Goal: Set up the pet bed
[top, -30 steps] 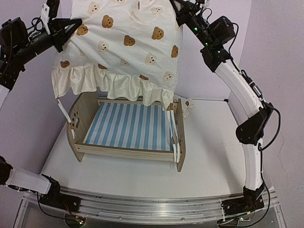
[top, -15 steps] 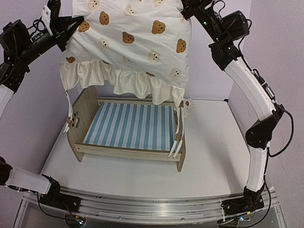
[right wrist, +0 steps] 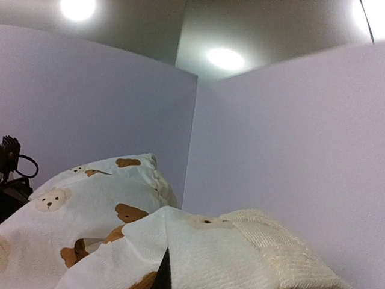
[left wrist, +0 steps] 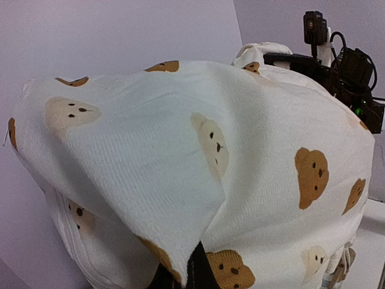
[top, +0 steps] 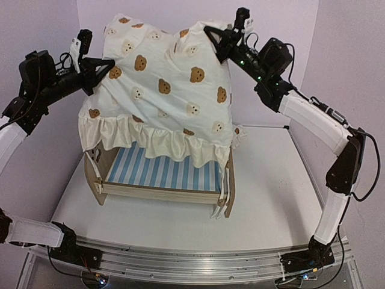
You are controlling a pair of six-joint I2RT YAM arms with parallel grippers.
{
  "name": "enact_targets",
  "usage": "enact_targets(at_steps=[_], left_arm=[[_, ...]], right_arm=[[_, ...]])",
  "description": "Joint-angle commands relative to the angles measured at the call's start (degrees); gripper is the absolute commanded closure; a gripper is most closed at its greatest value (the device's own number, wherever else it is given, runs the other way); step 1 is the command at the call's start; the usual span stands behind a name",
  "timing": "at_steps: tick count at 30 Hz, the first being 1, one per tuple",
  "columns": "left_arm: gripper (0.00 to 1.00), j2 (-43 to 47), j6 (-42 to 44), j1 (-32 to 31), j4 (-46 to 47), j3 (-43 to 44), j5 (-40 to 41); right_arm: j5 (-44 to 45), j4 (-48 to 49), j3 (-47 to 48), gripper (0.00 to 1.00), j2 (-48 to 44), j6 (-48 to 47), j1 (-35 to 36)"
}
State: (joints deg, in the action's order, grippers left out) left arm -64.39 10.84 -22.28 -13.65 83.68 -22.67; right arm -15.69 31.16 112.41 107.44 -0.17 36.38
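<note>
My left claw and right claw each pinch cream bear-print ruffled bedding over the light-wood pet bed

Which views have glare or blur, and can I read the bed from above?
Right wrist: ceiling lights glare up top, and the bedding close to the lens is soft. Left wrist: even light, bedding fills the frame, nearest fold blurred. Top external: sharp; pet bed readable, partly hidden by bedding.

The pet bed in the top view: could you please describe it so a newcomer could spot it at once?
On the white table, beneath the bear-print bedding hanging over it, stands the pet bed. It is the only light-wood frame there, with a blue-and-white striped base.
</note>
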Motion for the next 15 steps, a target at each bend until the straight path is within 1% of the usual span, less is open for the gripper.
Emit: enact_targets(at_steps=[1, 2, 3, 4, 5, 7, 8, 10, 11, 12, 15], left_arm=[[1.0, 1.95, -8.45, 0.12, -1.24, -2.63, 4.81], [1.0, 1.98, -9.31, 0.13, -1.8, -3.19, 5.51], [1.0, 2.06, -10.12, 0.13, -2.53, -4.04, 6.09], [1.0, 2.18, -12.35, 0.13, -2.92, -5.26, 6.44], [1.0, 2.35, -13.49, 0.13, -3.29, -6.61, 6.49], [1.0, 2.75, -15.06, 0.15, -3.33, -9.26, 6.66], [1.0, 2.77, -15.77, 0.2, -3.29, -10.07, 7.14], [1.0, 2.47, -16.31, 0.22, -2.96, -11.31, 7.91], [1.0, 2.37, -16.49, 0.22, -2.79, -11.72, 8.22], [1.0, 2.21, -16.66, 0.26, -2.69, -12.1, 8.46], [1.0, 1.79, -17.08, 0.22, -2.81, -12.64, 9.2]], right_arm=[[9.77, -2.91, -7.65, 1.0, 0.73, 7.6, -0.08], [11.03, -4.3, -8.81, 0.98, 0.69, 8.88, -0.08], [12.12, -6.05, -10.39, 0.89, 0.58, 9.93, -0.14], [12.79, -8.52, -11.98, 0.74, 0.53, 11.48, -0.29], [13.7, -11.49, -13.22, 0.61, 0.2, 12.84, -0.43], [15.37, -18.86, -14.54, 0.38, -0.7, 15.42, -0.83], [16.3, -22.14, -14.74, 0.3, -1.34, 16.28, -1.13], [17.28, -32.36, -14.55, 0.1, -2.35, 18.44, -1.77], [16.65, -36.09, -14.38, 0.04, -2.83, 19.18, -2.15], [15.89, -39.92, -14.25, 0.02, -3.42, 19.75, -2.36], [9.66, -48.06, -15.42, 0.02, -5.97, 20.62, -2.4]])
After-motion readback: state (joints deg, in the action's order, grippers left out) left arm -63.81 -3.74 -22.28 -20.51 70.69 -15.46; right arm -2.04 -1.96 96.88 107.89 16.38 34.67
